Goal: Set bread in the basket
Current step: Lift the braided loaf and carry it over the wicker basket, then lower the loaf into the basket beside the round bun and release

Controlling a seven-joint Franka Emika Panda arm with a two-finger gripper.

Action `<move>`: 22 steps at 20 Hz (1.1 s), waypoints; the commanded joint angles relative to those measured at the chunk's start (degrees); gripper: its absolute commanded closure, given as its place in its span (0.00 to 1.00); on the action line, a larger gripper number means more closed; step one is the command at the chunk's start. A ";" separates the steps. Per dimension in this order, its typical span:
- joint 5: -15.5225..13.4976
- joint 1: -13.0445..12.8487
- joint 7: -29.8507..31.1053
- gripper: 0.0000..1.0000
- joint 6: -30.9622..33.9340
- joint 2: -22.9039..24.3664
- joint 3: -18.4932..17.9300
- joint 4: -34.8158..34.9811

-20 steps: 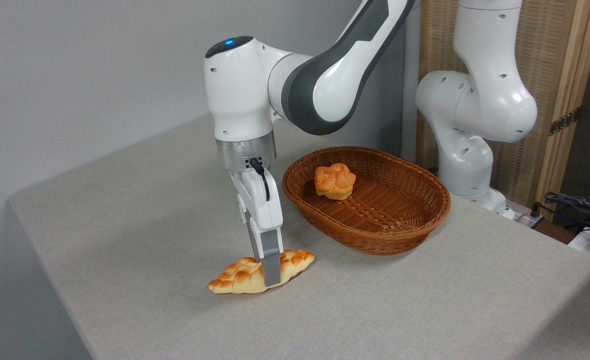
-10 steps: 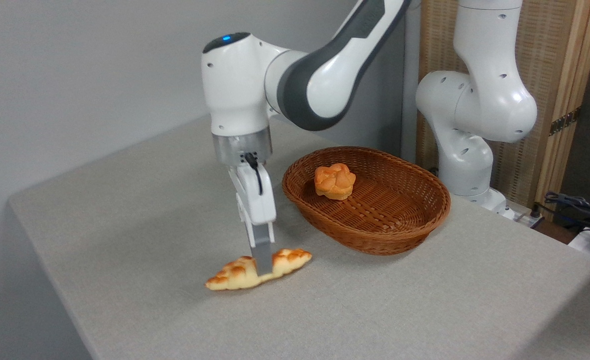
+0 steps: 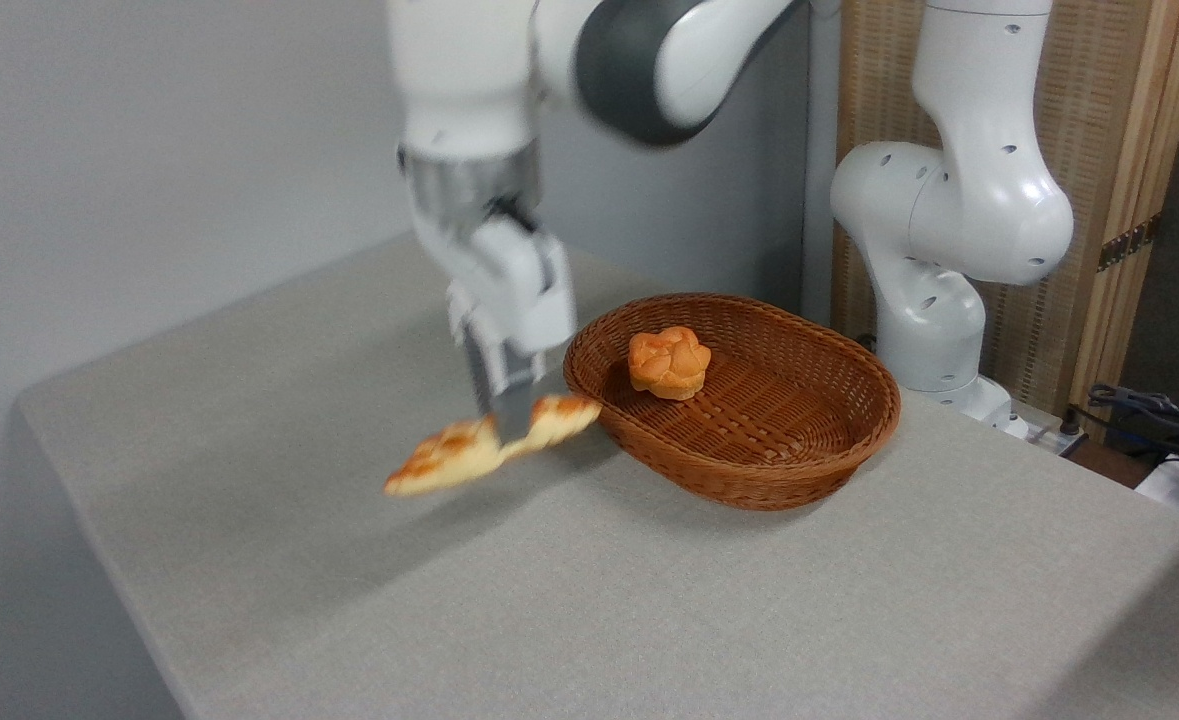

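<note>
The bread (image 3: 449,455), a long braided golden loaf with pointed ends, hangs in the air above the table, blurred by motion and tilted with its left end lower. My gripper (image 3: 511,432) is shut on the bread's middle, fingers pointing down. The loaf's right tip is close to the left rim of the oval brown wicker basket (image 3: 799,470), which stands on the table to the right.
A small round orange knotted bun (image 3: 668,362) lies inside the basket toward its back left. The arm's white base (image 3: 934,330) stands behind the basket. Cables and dark gear (image 3: 1164,425) sit at the far right. The grey table's (image 3: 249,400) edges fall off at left and back.
The gripper closed on the bread and lifted it off the table, rising and shifting slightly left and back. The basket and bun stayed put.
</note>
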State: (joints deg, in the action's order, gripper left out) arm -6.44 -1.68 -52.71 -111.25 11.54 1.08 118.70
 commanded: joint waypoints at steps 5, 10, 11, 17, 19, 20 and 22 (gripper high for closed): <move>0.53 -8.30 -0.90 0.88 23.27 12.70 -10.62 8.11; 1.25 -20.54 -0.82 0.41 25.91 14.57 -23.65 13.31; 1.42 -20.81 -0.73 0.27 25.91 14.57 -24.01 13.49; 11.09 -21.35 -0.82 0.00 27.58 14.30 -24.02 13.75; 11.09 -21.43 -0.82 0.00 27.58 14.21 -24.02 13.93; 11.09 -21.43 -0.82 0.00 27.67 14.21 -24.02 13.93; 11.01 -21.43 -0.91 0.00 27.58 13.95 -23.93 13.93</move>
State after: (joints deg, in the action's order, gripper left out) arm 3.59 -22.07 -53.61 -85.05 24.96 -22.15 132.56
